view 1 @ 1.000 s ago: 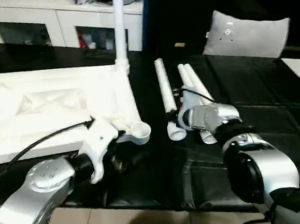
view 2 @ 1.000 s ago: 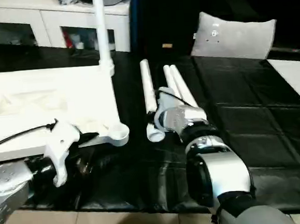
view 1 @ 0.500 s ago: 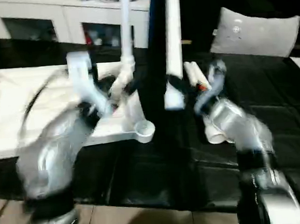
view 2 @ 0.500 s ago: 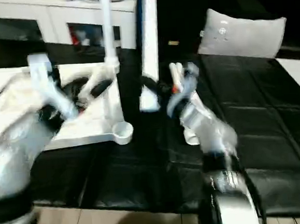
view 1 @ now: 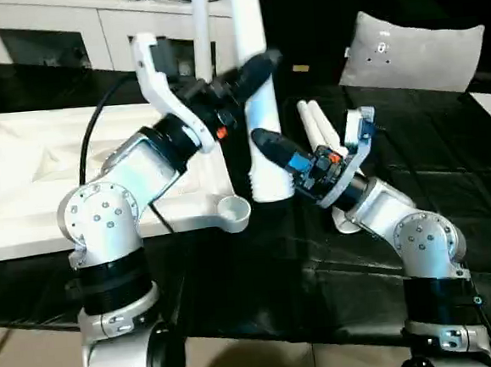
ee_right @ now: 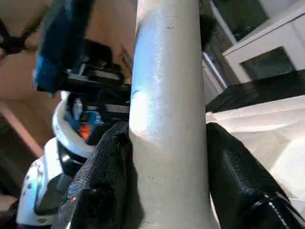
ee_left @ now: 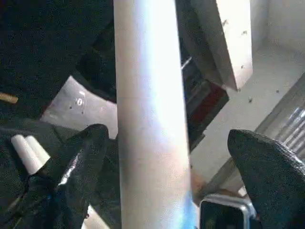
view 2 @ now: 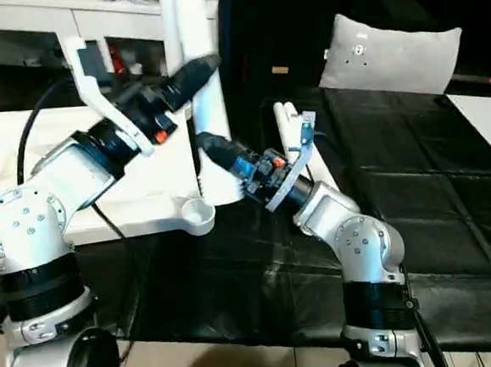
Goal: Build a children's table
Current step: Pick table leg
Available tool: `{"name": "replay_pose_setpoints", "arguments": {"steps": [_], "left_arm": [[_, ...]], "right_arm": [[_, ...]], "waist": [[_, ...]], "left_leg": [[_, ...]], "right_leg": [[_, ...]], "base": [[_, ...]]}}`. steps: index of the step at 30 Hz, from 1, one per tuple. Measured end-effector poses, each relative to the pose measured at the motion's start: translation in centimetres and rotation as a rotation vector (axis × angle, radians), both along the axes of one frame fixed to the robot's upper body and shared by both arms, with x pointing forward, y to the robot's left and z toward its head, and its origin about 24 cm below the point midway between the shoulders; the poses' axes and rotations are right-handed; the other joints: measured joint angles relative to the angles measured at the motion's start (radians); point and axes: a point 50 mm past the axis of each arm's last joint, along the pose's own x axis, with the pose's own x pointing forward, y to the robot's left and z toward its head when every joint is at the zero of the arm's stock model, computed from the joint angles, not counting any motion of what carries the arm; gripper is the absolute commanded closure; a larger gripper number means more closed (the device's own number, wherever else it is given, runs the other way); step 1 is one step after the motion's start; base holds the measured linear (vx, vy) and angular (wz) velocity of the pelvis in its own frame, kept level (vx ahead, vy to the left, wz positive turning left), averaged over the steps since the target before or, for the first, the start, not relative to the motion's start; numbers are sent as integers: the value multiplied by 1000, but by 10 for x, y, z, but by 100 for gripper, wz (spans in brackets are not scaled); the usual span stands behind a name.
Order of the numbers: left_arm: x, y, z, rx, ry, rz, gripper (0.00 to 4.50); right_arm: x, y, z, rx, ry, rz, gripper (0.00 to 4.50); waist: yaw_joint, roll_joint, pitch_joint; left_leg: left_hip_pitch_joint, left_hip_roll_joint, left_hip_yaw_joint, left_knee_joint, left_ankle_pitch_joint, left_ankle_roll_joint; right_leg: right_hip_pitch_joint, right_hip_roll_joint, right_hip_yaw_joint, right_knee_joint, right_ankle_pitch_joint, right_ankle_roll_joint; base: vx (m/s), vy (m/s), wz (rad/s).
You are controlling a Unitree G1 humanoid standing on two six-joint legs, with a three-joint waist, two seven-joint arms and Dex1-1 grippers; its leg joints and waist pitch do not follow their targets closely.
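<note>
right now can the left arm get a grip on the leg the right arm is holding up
Probably yes: the left gripper has its fingers open on either side of the raised leg, above where the right gripper clamps it.

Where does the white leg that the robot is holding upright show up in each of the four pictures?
Left eye view: leg stands upright at centre, beside the tabletop.
Right eye view: upright, left of centre.
Left wrist view: between the left hand's fingers, not touching.
Right wrist view: clamped between the right hand's fingers.
Shared landmark: the grey pillow, seen in three views.
</note>
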Motion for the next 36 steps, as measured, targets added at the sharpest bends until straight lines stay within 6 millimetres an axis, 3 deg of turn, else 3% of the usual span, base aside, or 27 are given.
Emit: {"name": "replay_pose_setpoints", "arguments": {"steps": [3,12,19,36], "left_arm": [[1,5,-2,16,8,13,29],[1,16,-10,103,-10,124,36],[-3,10,-20,289,-64,194,82],[-4,8,-21,374,-160,244,205]], "right_arm": [[-1,3,-4,-34,-3,-14,257],[6,17,-10,-331,-154,-191,257],[4,26,-12,-346,-211,-219,257],[4,28,-14,-445,-316,-258,257]], "waist": [[1,3,2],[4,1,2],[12,-1,2],[-2,-3,3]], "left_leg": [[-2,0,0,0,1,-1],[-4,1,0,-3,1,-2],[-4,1,0,-6,1,-2],[-4,1,0,-6,2,0]], "right_leg": [[0,0,0,-3,1,1],[0,0,-1,-8,2,1],[0,0,-1,-11,2,2],[0,0,0,-11,5,3]], "base": [[0,0,0],[0,0,0],[0,0,0],[0,0,0]]}}
